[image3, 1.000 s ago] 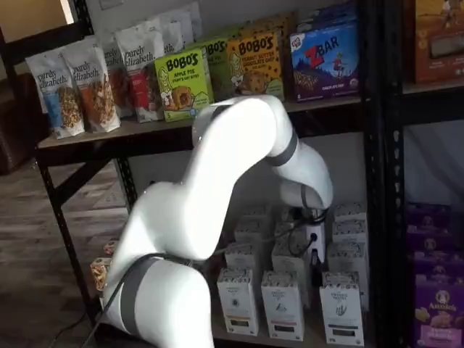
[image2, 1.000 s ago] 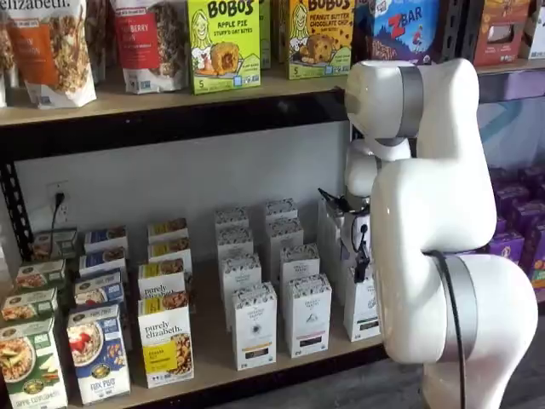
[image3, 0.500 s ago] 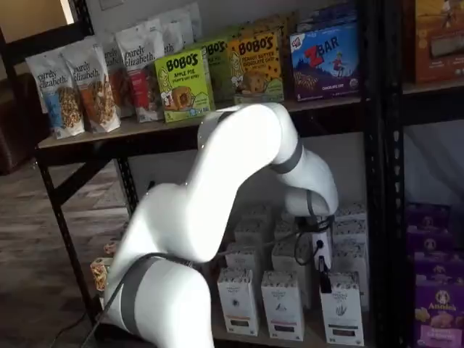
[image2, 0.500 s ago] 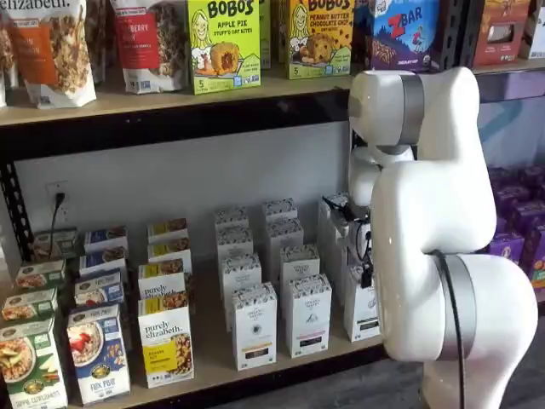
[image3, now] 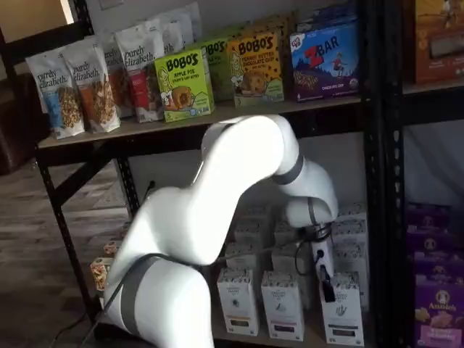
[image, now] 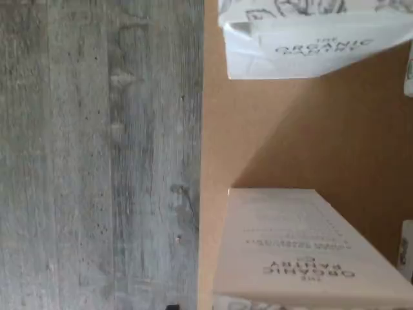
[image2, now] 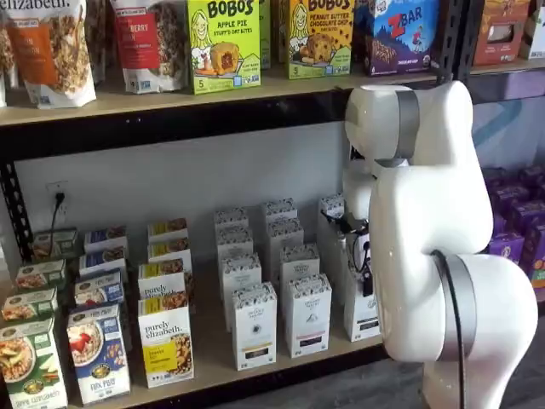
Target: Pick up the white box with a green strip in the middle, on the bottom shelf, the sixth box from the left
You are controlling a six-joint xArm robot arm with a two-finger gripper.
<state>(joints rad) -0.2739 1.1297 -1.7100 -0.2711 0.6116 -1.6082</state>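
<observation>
The bottom shelf (image2: 209, 336) holds rows of boxes. The white box (image2: 361, 313) at the right end of the front row is half hidden by my arm; it also shows in a shelf view (image3: 342, 315). Its strip is too small to tell the colour. My gripper (image3: 327, 285) hangs right at that box, with its white body above; in a shelf view (image2: 365, 274) only dark parts and cable show. I see the black fingers side-on, with no plain gap. The wrist view shows two white Organic Pantry boxes (image: 303, 252) (image: 310, 39) on the tan board (image: 258, 129).
More white boxes (image2: 254, 325) (image2: 306, 313) stand left of the target, with cereal and granola boxes (image2: 165, 339) further left. The upper shelf (image2: 170, 94) carries bags and Bobo's boxes. Purple boxes (image3: 438, 304) fill the neighbouring rack. Grey wood floor (image: 97, 155) lies before the shelf.
The arm has swung lower and toward the shelf's front. The gripper has come down a little by the front right white box.
</observation>
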